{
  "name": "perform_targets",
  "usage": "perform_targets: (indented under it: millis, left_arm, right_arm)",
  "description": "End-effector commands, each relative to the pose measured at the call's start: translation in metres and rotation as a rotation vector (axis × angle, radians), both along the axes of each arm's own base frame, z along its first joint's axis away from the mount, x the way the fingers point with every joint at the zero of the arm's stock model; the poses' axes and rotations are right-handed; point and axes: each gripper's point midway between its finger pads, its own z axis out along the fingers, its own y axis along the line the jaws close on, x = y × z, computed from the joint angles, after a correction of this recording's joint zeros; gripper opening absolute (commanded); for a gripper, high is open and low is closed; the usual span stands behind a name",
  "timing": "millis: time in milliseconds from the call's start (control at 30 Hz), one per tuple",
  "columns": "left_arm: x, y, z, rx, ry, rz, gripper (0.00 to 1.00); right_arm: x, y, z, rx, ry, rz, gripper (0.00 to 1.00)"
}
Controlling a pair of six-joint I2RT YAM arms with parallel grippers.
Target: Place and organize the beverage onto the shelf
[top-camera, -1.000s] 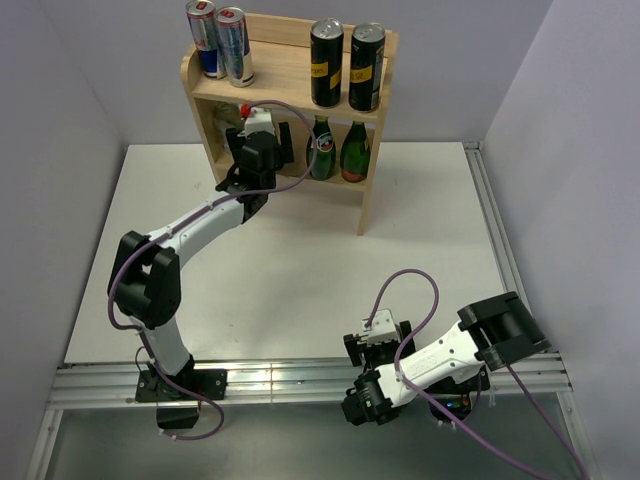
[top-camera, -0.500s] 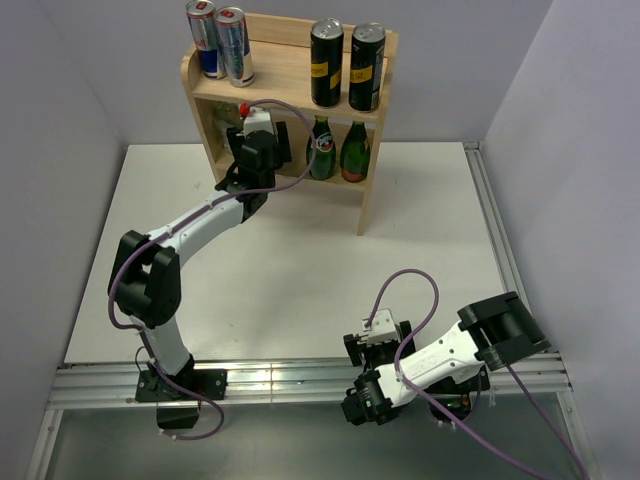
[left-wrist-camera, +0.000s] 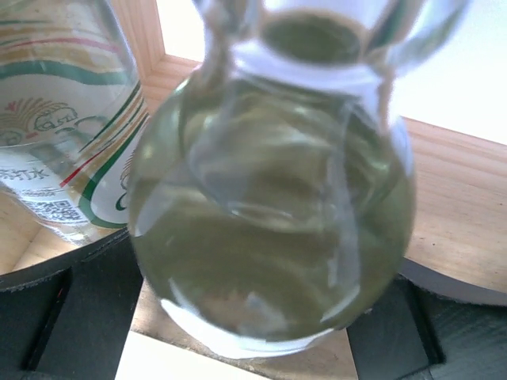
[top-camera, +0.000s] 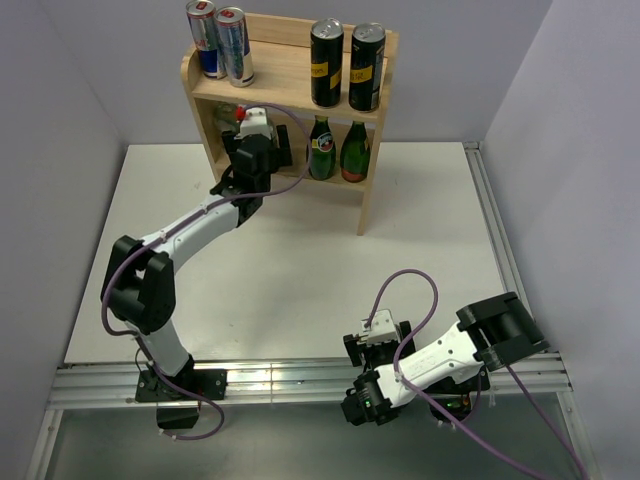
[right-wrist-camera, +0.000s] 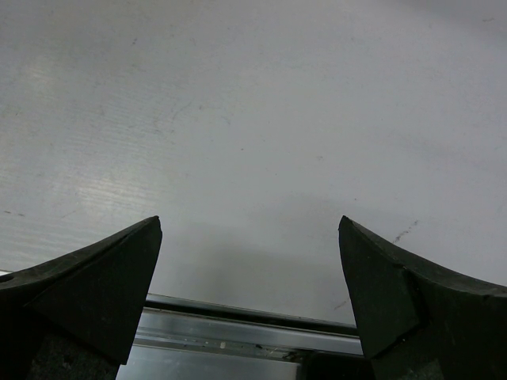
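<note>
The light-wood shelf (top-camera: pixel 372 180) stands at the back of the table. My left gripper (top-camera: pixel 244 132) reaches into the left side of its lower tier. It is open around a clear bottle (left-wrist-camera: pixel 269 214) with a red cap (top-camera: pixel 239 113). In the left wrist view the bottle fills the space between my fingers (left-wrist-camera: pixel 47 317) and stands on the shelf board (left-wrist-camera: pixel 459 198). A second clear labelled bottle (left-wrist-camera: pixel 63 119) stands close on its left. My right gripper (top-camera: pixel 366 344) is open and empty, low over the table's near edge (right-wrist-camera: pixel 249 269).
Two blue-and-silver cans (top-camera: pixel 220 40) and two black-and-gold cans (top-camera: pixel 345 65) stand on the top tier. Two green bottles (top-camera: pixel 338 148) stand in the lower tier's right half. A metal rail (right-wrist-camera: pixel 238 336) runs along the near table edge. Walls close in on three sides.
My left arm has barely moved. The right arm has not moved.
</note>
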Motion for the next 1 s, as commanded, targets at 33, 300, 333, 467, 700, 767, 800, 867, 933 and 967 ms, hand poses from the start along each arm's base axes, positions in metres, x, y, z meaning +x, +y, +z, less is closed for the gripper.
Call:
perform_targets:
  millis: [33,300,333,467,700,767,800,867,933,967]
  left_arm:
    - [-0.010,0.001,0.034,-0.038,-0.067,-0.037,0.99]
    - [-0.030,-0.002,0.041,-0.064,-0.060,-0.104,0.99]
    - [-0.032,-0.003,0.038,-0.061,-0.055,-0.111,0.99]
    - [-0.040,-0.005,0.041,-0.062,-0.056,-0.141,0.99]
    - [-0.052,-0.010,0.039,-0.077,-0.038,-0.190,0.99]
    - [-0.059,-0.010,0.043,-0.091,-0.045,-0.208,0.99]
    - [-0.062,-0.010,0.040,-0.095,-0.037,-0.210,0.99]
    - [-0.070,-0.009,0.044,-0.105,-0.041,-0.220,0.99]
    - [-0.076,-0.008,0.040,-0.113,-0.029,-0.226,0.99]
    - [-0.081,-0.007,0.044,-0.119,-0.031,-0.230,0.99]
  right_arm:
    - [0.001,0.015,0.010,0.426,-0.017,-0.179,1.00]
    - [-0.001,0.017,0.010,0.420,-0.019,-0.173,1.00]
    - [-0.001,0.018,0.010,0.418,-0.018,-0.173,1.00]
    - [-0.003,0.021,0.009,0.412,-0.019,-0.171,1.00]
    - [-0.004,0.019,0.008,0.409,-0.016,-0.173,1.00]
    - [-0.004,0.019,0.007,0.412,-0.015,-0.176,1.00]
    - [-0.004,0.018,0.007,0.409,-0.015,-0.177,1.00]
    - [-0.005,0.019,0.007,0.407,-0.016,-0.174,1.00]
    - [-0.005,0.019,0.008,0.406,-0.018,-0.174,1.00]
    - [-0.005,0.020,0.008,0.406,-0.018,-0.170,1.00]
